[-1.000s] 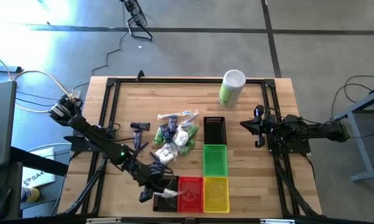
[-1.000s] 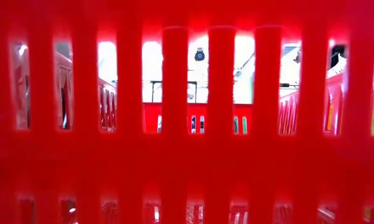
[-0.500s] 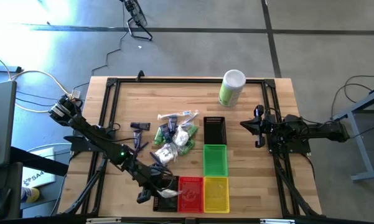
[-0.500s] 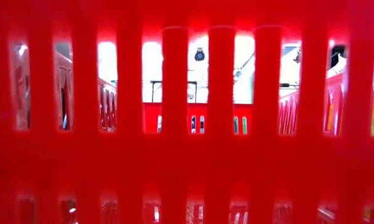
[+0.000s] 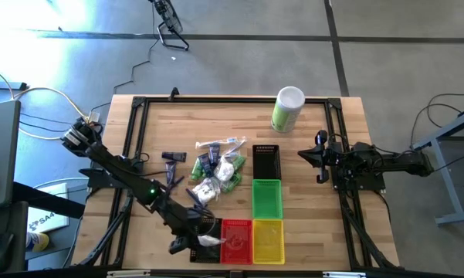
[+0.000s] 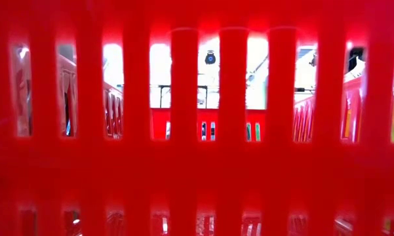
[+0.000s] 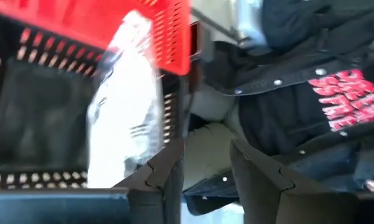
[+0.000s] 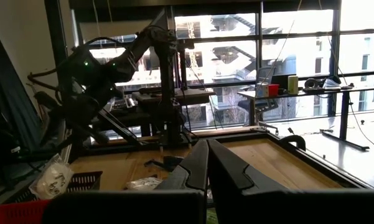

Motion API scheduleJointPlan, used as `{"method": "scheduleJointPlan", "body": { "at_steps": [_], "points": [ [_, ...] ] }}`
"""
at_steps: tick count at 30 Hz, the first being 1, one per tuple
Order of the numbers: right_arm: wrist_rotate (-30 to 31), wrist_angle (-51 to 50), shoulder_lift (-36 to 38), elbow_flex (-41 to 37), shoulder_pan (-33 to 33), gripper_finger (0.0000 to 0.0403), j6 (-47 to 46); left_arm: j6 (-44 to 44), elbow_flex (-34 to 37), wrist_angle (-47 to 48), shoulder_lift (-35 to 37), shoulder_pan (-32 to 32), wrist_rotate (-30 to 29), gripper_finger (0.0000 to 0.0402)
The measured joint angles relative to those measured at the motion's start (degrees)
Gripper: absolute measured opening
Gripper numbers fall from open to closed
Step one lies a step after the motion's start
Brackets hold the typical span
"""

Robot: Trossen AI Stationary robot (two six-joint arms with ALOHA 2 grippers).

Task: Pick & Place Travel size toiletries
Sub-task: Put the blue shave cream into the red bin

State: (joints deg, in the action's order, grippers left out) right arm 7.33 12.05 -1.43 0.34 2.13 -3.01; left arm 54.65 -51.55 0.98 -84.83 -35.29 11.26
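Observation:
My left gripper [image 5: 187, 242] is open and empty at the table's near edge, beside a small black basket [image 5: 208, 229]. A white crinkly pouch [image 7: 124, 106] is dropping into that basket, one end at the red basket's wall [image 7: 165, 31]; the pouch also shows in the high view [image 5: 210, 241]. In the left wrist view the gripper [image 7: 205, 171] stands just beside the pouch, apart from it. A pile of toiletries [image 5: 218, 174] lies mid-table, and two dark tubes lie apart to its left. My right gripper [image 5: 303, 154] waits shut at the right [image 8: 206, 155].
A red basket [image 5: 235, 239] and a yellow basket [image 5: 268, 241] stand at the near edge, with a green basket [image 5: 267, 198] and a black basket [image 5: 265, 161] behind them. A tall green-and-white canister [image 5: 287, 110] stands far right. The red basket's wall [image 6: 197, 131] fills the low view. A person in a dark jacket [image 7: 311, 93] is past the near edge.
My left gripper has drawn back a little toward the table's near left corner. It has let go of the white pouch over the black basket.

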Motion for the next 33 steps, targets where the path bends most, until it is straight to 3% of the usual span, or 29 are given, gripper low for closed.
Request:
{"method": "scheduleJointPlan", "body": {
  "at_steps": [7,13,21,27,33],
  "points": [
    [0.0,0.1,0.0,0.0,0.0,0.0002,0.0,5.4,0.0,-4.6,-5.0,0.0,5.7,0.012],
    [0.0,0.2,0.0,0.0,0.0,0.0002,-0.3,7.1,-0.1,-3.6,-6.0,0.0,5.9,0.0074],
    [0.0,0.2,0.0,0.0,0.0,0.0002,-0.3,3.7,-0.1,2.5,-6.0,1.8,-1.6,0.0005],
    [0.0,0.2,0.0,0.0,0.0,0.0002,-0.2,1.0,-0.1,9.1,-6.0,1.9,-7.8,0.0002],
    [0.0,0.2,0.0,0.0,0.0,0.0002,-0.2,-3.7,-1.7,9.0,-6.0,1.9,-9.2,0.0001]
  ]
}}
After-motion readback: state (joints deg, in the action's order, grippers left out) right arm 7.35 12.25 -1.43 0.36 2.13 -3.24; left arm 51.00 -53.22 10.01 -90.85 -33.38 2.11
